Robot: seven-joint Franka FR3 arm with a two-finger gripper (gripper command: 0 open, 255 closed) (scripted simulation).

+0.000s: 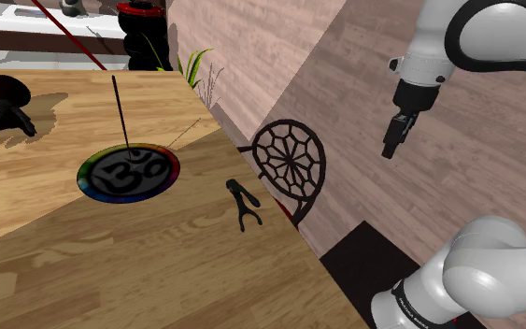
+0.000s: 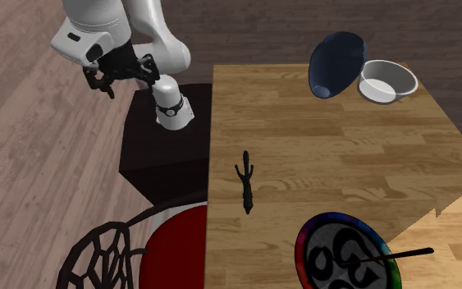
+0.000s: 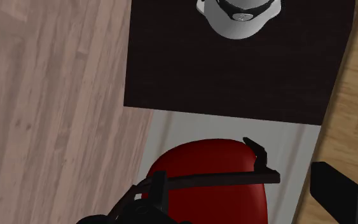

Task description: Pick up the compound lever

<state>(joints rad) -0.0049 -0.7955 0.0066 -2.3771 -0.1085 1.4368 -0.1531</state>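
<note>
Near the wooden table's (image 1: 83,262) edge lies the compound lever (image 1: 243,204), a small black forked tool, close to a rainbow-rimmed disc (image 1: 127,174). Well apart from it, off the table and above the floor, I see my gripper (image 1: 390,145) hanging, its fingers (image 3: 339,191) spread apart, holding nothing.

White arm (image 1: 429,67) raised and bent, black hand (image 1: 393,140) pointing downward, fingers (image 3: 339,191) spread apart, grasping nothing

Matt black compound lever (image 1: 243,204), wood-grain table (image 1: 83,271), wooden plank floor (image 2: 24,164), smooth white bowl (image 2: 389,82)
</note>
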